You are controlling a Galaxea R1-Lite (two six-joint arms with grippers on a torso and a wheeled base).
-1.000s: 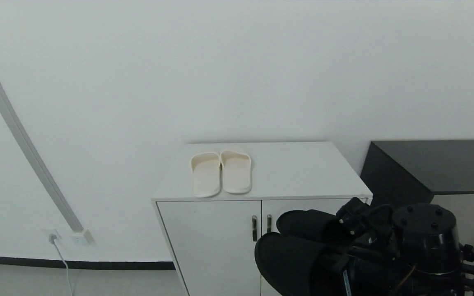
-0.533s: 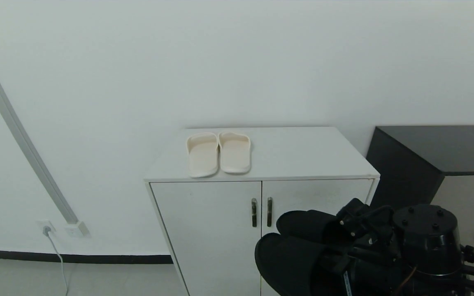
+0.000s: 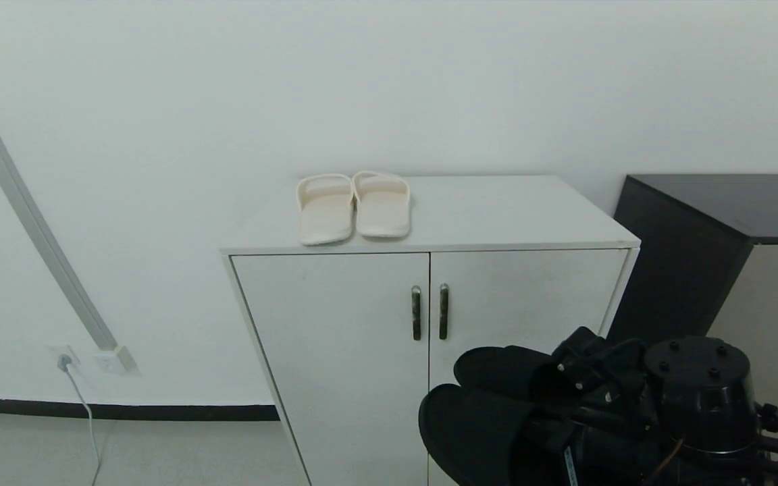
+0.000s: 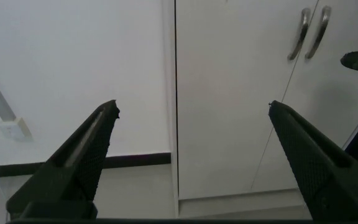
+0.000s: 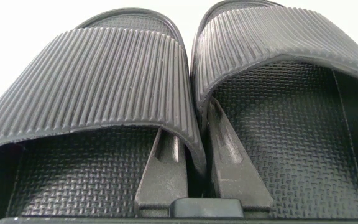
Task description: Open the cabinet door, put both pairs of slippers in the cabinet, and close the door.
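A white two-door cabinet (image 3: 335,337) stands against the wall with both doors shut, its two dark handles (image 3: 429,312) side by side at the middle. A cream pair of slippers (image 3: 353,205) lies on its top, left of centre. Low at the right, my right gripper (image 3: 551,398) is shut on a black pair of slippers (image 3: 483,405), held side by side in front of the right door. The right wrist view shows its fingers (image 5: 166,168) clamped on the adjoining inner edges of the black slippers (image 5: 104,81). My left gripper (image 4: 191,112) stands open, facing the cabinet (image 4: 229,93) front near its left edge.
A black-topped cabinet (image 3: 720,223) stands right of the white one. Left of the white cabinet are bare wall, a slanted cable duct (image 3: 24,209), a wall socket with a plugged cord (image 3: 65,361) and grey floor.
The head view has shifted: the cabinet now sits higher in the picture with more of its doors showing. The right gripper and black slippers keep their place in the picture.
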